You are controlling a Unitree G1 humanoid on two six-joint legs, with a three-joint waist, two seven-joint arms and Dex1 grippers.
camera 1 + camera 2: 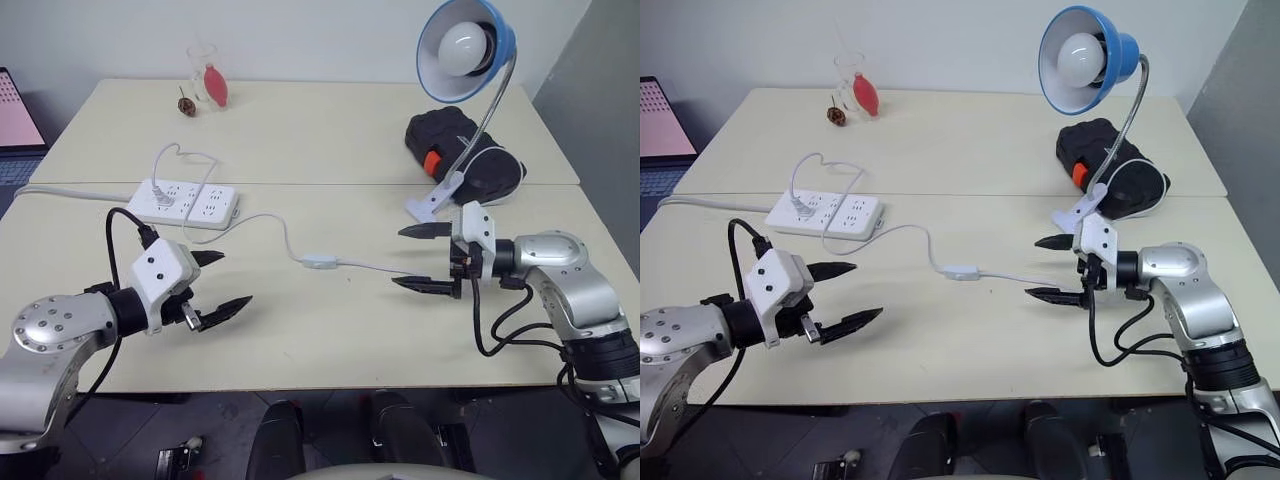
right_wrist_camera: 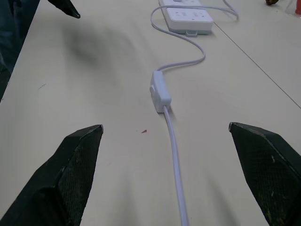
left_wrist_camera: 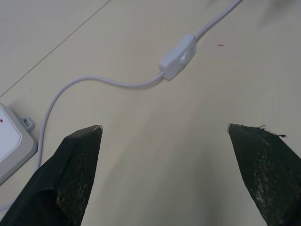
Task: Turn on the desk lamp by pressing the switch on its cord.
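Switch untouched, both claws spread wide.
You will find the switch [image 1: 319, 263] mid-table on its limp cord [image 1: 270, 222], between left gripper [image 1: 220, 284] and right gripper [image 1: 428, 257]; light, slides easily, press its side rocker squarely.

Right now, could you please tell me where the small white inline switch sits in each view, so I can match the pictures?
Left eye view: small white oblong inline switch at table centre.
Right eye view: switch central, between both grippers.
Left wrist view: upper middle.
Right wrist view: centre.
Shared landmark: white multi-socket power strip.
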